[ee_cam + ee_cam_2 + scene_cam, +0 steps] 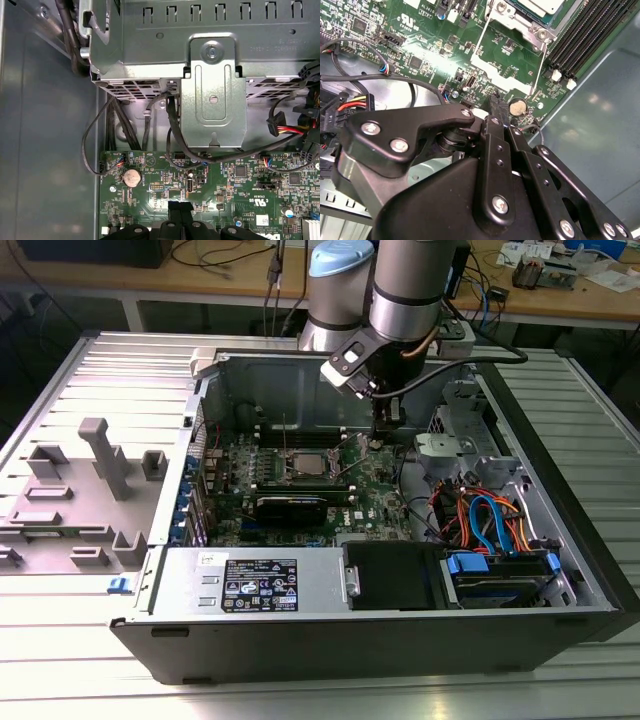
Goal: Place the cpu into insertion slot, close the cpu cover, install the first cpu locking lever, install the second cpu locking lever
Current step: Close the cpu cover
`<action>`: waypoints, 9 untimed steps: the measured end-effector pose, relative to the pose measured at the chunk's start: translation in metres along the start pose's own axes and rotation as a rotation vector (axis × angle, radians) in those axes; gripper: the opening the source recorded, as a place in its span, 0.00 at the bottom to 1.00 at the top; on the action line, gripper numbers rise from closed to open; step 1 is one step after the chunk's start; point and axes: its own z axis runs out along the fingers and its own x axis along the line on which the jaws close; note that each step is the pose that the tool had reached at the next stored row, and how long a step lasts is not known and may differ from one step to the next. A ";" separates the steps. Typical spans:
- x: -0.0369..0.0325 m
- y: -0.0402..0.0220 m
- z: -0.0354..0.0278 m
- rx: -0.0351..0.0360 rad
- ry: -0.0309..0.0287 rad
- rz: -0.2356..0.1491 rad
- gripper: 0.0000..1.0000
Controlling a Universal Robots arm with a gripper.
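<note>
One arm is hanging down into the open PC case [400, 645] from the far side. The gripper [381, 436] is sitting low over the green motherboard [372, 492], to the exterior view's right of the socket area. Its fingers [175, 212] are pressing together, with nothing showing between them. In both wrist views the tip is hovering just beside the round coin cell [517, 106], near the board's edge. Can't tell if it is touching the board.

The cpu [541, 4] is lying in the insertion slot [519, 20], silver top facing up, well apart from the gripper. Can't tell whether the cpu cover is lying down over the chip. Two thin wire levers are showing at the slot, one lever [481, 35] and the other lever [539, 70]. In the exterior view they are standing up off the board.

Black memory slots [590, 35] are running alongside the slot. The black graphics card [290, 508] is sitting in front of it in the exterior view. A grey drive bracket [212, 90] is standing beyond the coin cell in the first wrist view, with cables [175, 130] trailing below it.
</note>
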 end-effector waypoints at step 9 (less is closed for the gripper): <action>0.0000 0.0002 0.0000 0.0000 0.0000 0.000 0.11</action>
